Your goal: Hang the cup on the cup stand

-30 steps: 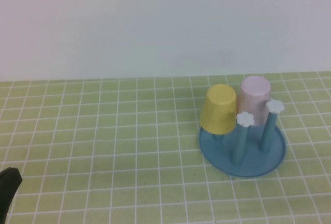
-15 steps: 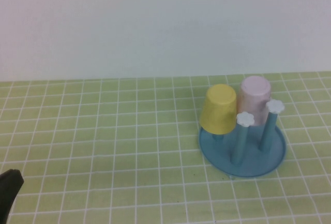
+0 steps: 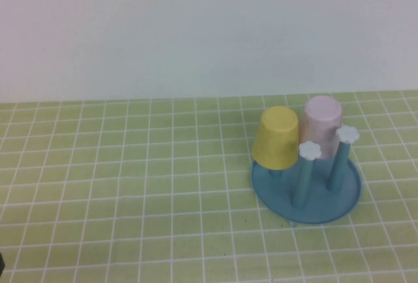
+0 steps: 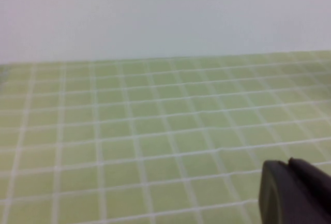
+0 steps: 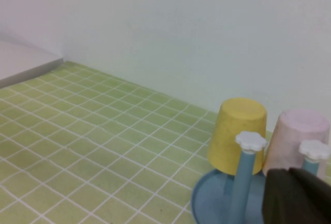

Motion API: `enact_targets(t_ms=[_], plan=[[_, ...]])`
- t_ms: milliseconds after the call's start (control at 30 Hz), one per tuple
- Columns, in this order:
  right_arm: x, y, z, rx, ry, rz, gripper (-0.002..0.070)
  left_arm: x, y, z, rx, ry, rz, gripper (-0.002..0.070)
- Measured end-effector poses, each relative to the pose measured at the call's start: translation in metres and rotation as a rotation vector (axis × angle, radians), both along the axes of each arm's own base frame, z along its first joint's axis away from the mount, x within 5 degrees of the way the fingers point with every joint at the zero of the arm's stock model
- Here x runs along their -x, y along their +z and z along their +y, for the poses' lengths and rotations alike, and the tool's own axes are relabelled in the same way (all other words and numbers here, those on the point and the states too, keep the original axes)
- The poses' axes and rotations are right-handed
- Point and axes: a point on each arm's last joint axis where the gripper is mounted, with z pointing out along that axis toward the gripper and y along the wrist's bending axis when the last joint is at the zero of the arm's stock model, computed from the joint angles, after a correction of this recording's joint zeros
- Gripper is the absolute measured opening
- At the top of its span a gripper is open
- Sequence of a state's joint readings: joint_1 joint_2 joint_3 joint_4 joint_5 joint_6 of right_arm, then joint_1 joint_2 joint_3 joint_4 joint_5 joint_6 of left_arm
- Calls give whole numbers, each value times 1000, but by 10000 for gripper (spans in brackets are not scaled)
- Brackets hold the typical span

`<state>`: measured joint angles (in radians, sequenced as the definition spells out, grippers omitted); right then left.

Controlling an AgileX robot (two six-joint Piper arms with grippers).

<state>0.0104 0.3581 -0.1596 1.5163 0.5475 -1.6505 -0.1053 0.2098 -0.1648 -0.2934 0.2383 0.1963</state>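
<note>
2 cups (image 3: 322, 126) – 1 stand (image 3: 307, 195)

We note matt plastic pink cup (image 3: 322, 126) and yellow cup (image 3: 277, 138) on smooth blue plastic cup stand (image 3: 339, 202); beneath stand, matt green checked tablecloth (image 3: 130, 185).

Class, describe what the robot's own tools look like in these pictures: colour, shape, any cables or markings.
Only parts show. The left tool is a dark, matte, rounded block, its halves pressed together. The right tool is likewise dark and smooth-edged. No cables or markings are visible on either.
</note>
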Motion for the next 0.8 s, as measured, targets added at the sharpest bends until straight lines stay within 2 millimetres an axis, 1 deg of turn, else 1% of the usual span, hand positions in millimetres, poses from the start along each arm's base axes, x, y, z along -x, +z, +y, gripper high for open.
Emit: enact_targets(t_ms=[67,200,300,367,467,800], plan=[[0,0,0,0,0,0,5,2,-11,5,-2,47,-37,0],[0,0,0,-2,0,0,5,7,-30,7,-25,62,-92,0],[0,0,0,-2,0,0,5,10,-45,7,-23,62,-82,0],[0,0,0,-2,0,0,5,13,-53,7,-47,55,-17,0],[0,0,0,-2,0,0,5,15,-60,7,-69,49,53,0],[0,0,0,-2,0,0,5,15,-60,7,-69,49,55,0]])
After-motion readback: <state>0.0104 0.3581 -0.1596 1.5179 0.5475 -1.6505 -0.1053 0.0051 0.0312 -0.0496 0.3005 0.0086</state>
